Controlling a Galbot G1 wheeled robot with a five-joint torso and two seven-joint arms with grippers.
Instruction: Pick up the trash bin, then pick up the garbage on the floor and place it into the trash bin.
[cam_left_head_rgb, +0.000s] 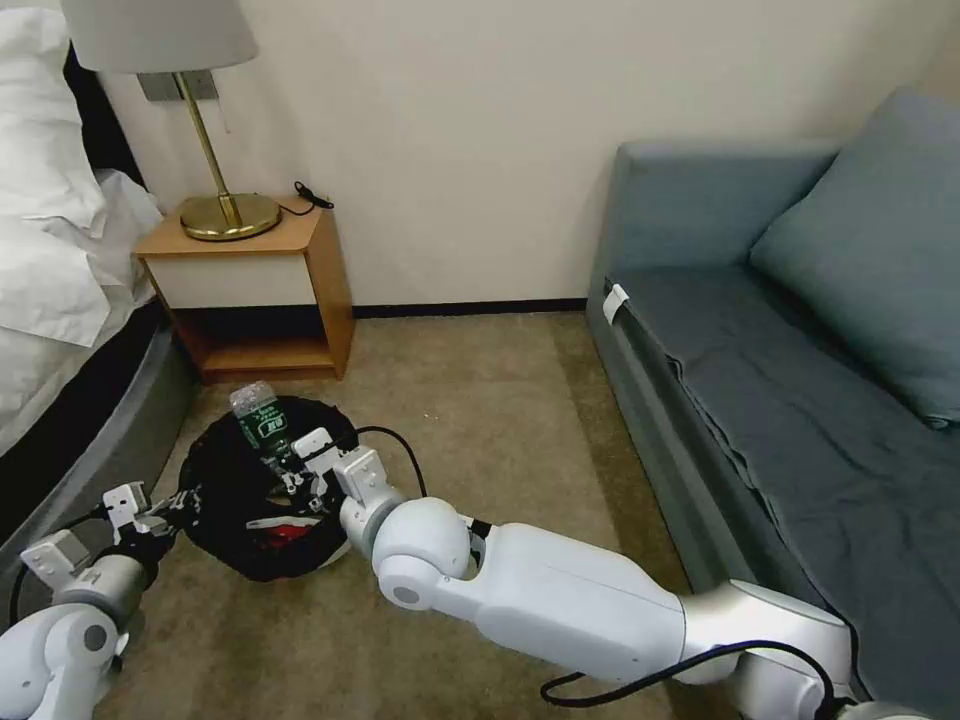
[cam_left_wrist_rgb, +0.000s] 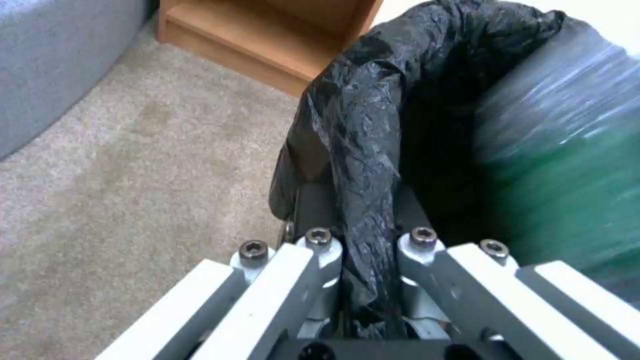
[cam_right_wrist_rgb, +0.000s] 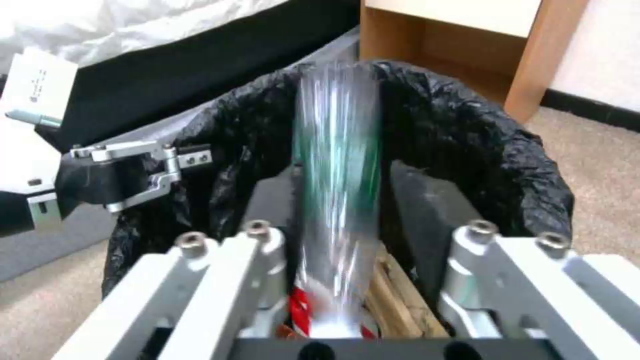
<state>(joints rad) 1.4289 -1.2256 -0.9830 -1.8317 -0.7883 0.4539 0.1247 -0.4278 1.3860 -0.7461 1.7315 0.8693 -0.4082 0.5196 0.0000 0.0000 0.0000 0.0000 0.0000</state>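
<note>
Between the right gripper's (cam_right_wrist_rgb: 337, 235) dark fingers (cam_right_wrist_rgb: 427, 215) stands the clear bottle (cam_right_wrist_rgb: 337, 165) with the green label, blurred in the right wrist view; the fingers sit at either side of it, opening to let it go. In the head view this gripper (cam_left_head_rgb: 290, 470) hangs over the mouth of the trash bin (cam_left_head_rgb: 215, 520), the bottle (cam_left_head_rgb: 258, 415) rising toward 12 o'clock from it, above the bin's far rim. Under the bottle, inside the black liner, lie a red-and-white packet (cam_right_wrist_rgb: 300, 305) and crumpled brown paper (cam_right_wrist_rgb: 400, 300).

At the bin's 9 o'clock side the left gripper (cam_left_head_rgb: 180, 505) is pinched together on the rim, a fold of the black bag (cam_left_wrist_rgb: 363, 200) squeezed between its fingers (cam_left_wrist_rgb: 313, 210) in the left wrist view. The bin sits on the beige carpet (cam_left_head_rgb: 480, 400), at about 7 o'clock in the head view. Beyond it, toward 12 o'clock, stands a wooden nightstand (cam_left_head_rgb: 330, 290) carrying a brass lamp (cam_left_head_rgb: 230, 215). A bed (cam_left_head_rgb: 60, 260) with white linen lies at 9 o'clock and a grey-blue sofa (cam_left_head_rgb: 760, 380) at 3 o'clock.
</note>
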